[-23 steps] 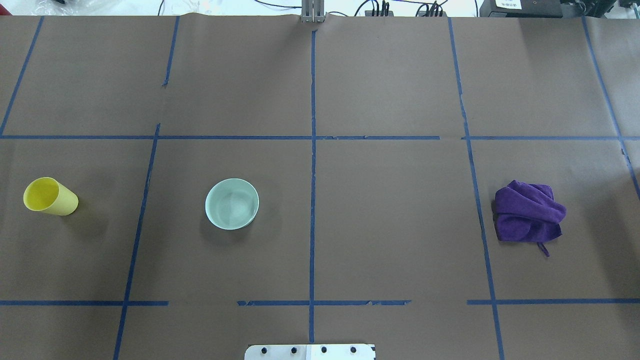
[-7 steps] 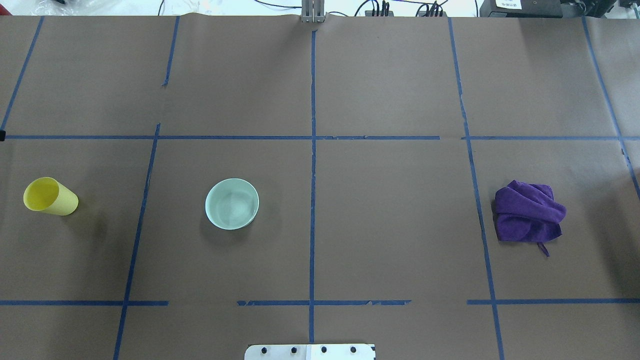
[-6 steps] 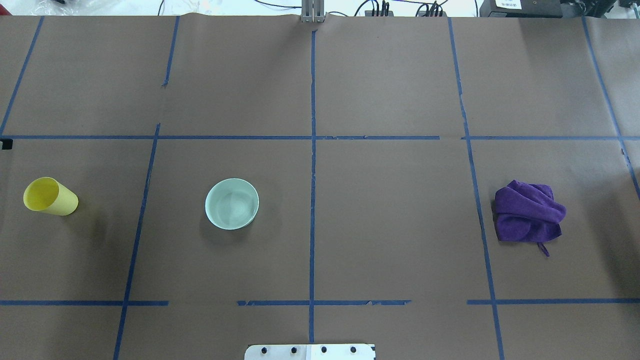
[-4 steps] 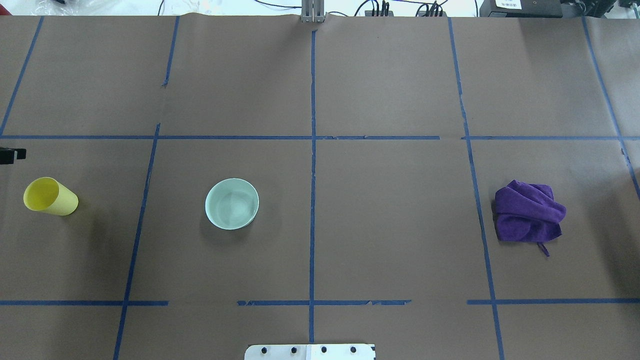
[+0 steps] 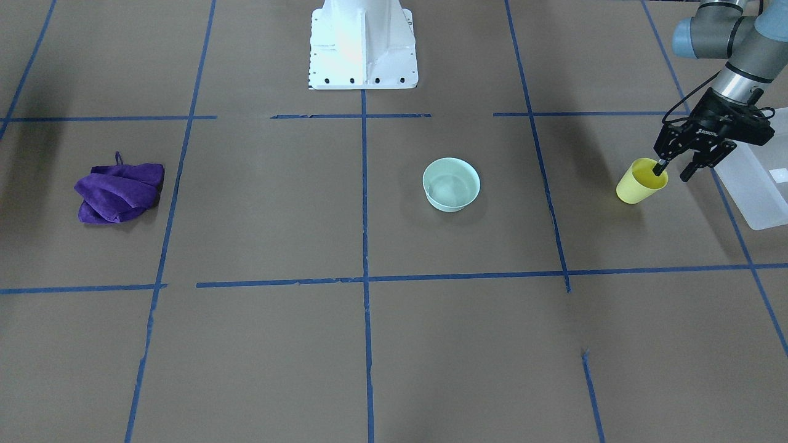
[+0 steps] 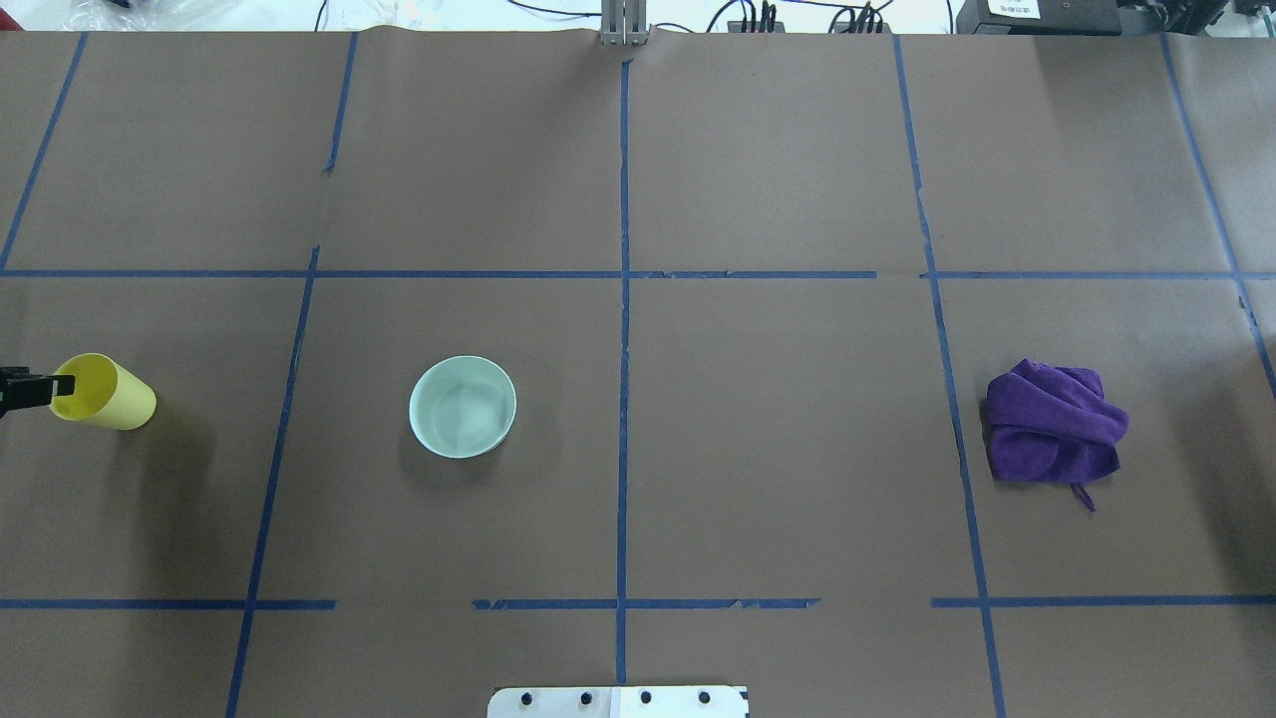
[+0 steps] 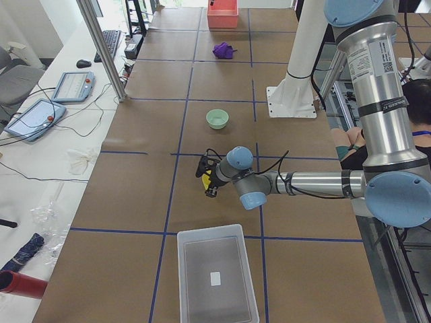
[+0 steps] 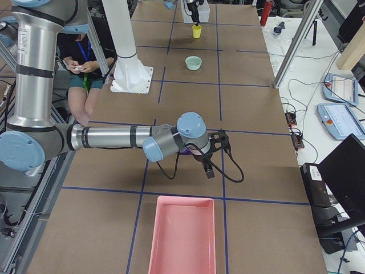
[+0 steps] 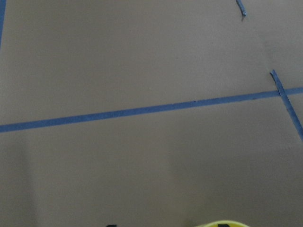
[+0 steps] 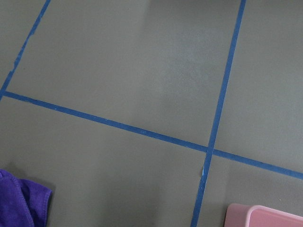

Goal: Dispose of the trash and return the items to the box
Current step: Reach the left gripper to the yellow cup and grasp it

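The yellow cup (image 5: 634, 187) stands upright near the table's left end; it also shows in the overhead view (image 6: 115, 401). My left gripper (image 5: 672, 171) is open at the cup's rim, with one finger inside the mouth and the other outside, towards the box. Only one finger (image 6: 40, 389) shows in the overhead view. The mint-green bowl (image 5: 451, 184) sits upright and empty left of centre (image 6: 463, 407). The frosted white box (image 5: 754, 184) lies just past the cup. My right gripper (image 8: 211, 162) shows only in the exterior right view, and it is open.
A crumpled purple cloth (image 5: 118, 194) lies on the table's right side (image 6: 1055, 424), beside my right gripper. A pink bin (image 8: 182, 240) stands at the right end. The white robot base (image 5: 363, 43) is at the near middle edge.
My left gripper came in from the overhead view's left edge and moved toward the robot's side to the yellow cup's rim. Cup, bowl and cloth have not moved.
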Motion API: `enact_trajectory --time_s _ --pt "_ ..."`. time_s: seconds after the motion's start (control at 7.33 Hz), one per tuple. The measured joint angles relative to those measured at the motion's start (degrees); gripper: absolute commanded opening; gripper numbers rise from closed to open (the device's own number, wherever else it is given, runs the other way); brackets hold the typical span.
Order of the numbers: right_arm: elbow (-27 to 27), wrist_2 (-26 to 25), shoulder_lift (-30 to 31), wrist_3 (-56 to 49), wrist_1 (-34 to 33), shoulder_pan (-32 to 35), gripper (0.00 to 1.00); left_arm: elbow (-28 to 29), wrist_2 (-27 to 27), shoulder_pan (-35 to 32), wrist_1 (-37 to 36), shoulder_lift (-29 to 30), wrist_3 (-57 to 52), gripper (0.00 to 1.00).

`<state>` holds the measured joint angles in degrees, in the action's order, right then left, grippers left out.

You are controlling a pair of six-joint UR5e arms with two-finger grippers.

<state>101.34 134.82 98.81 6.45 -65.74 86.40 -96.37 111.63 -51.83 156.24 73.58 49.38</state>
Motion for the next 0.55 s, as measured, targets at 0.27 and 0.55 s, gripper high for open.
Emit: enact_trajectory --time_s 0.27,0.55 --pt "0.0 0.0 0.2 0.0 0.0 0.0 1.0 0.0 -0.1 0.5 0.0 -0.1 1.1 0.0" --pt "0.0 0.0 0.3 0.0 0.1 0.0 1.0 -0.8 0.3 0.4 -0.1 0.0 0.8 0.0"
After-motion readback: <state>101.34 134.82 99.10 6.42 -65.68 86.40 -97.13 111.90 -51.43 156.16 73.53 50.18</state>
